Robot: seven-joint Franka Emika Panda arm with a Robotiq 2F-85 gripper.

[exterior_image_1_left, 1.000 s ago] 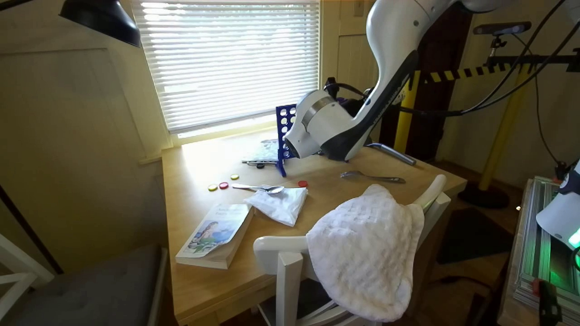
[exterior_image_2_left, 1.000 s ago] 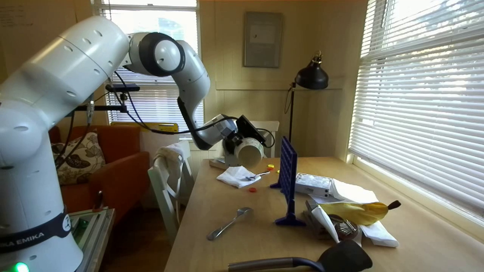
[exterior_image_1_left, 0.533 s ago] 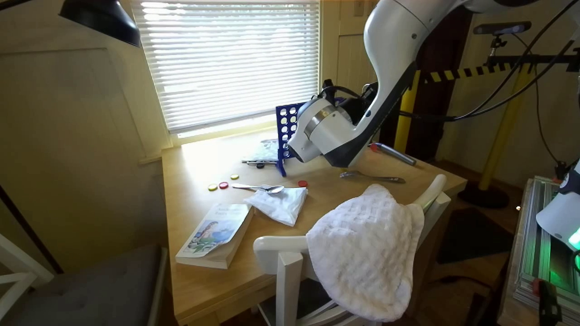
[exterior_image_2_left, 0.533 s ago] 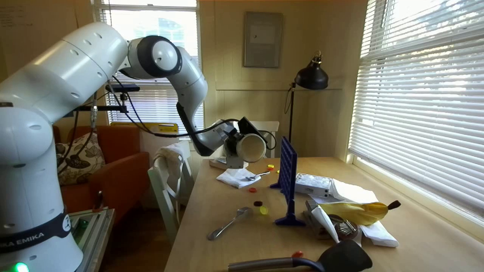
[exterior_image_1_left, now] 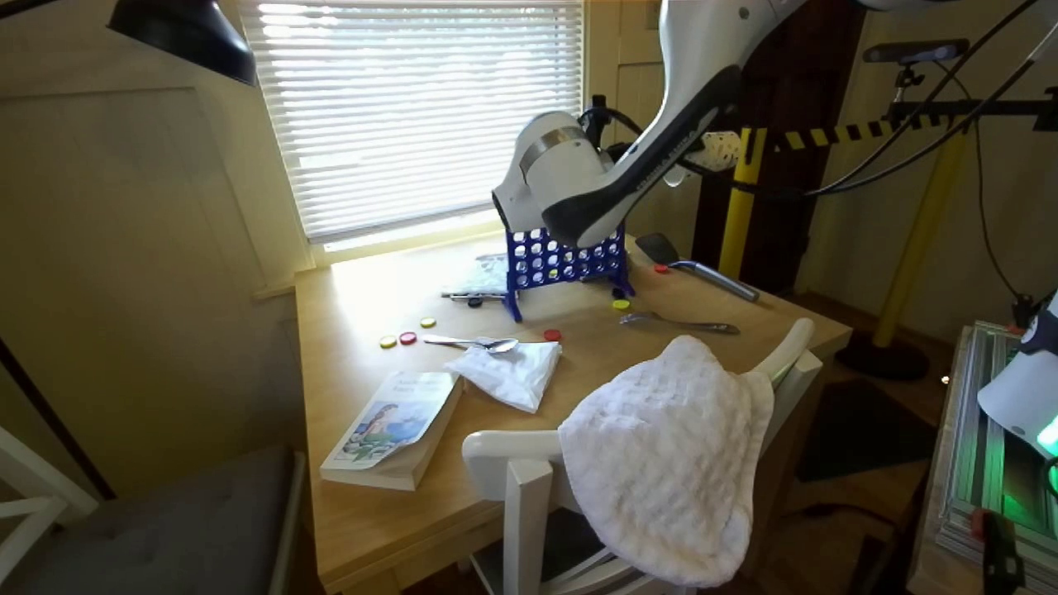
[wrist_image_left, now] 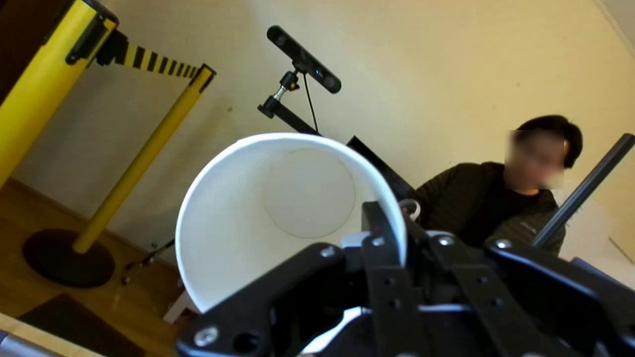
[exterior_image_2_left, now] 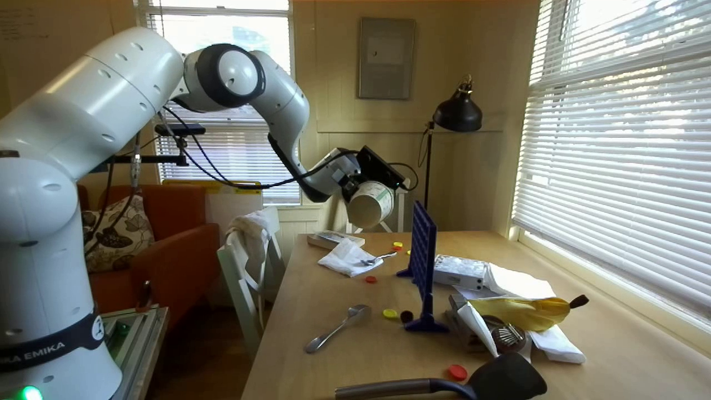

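My gripper has the white cup pinched by its wall, one finger inside. Cup's tipped sideways above the table. Blue grid stands there, dark disc by its foot. Person farther off.

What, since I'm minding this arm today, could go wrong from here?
The hand pinches the cup only by one side of its wall, so it might slip or buckle. The blue rack stands upright near the arm; a low sweep could topple it. The loose red disc beside the spatula might get nudged away.
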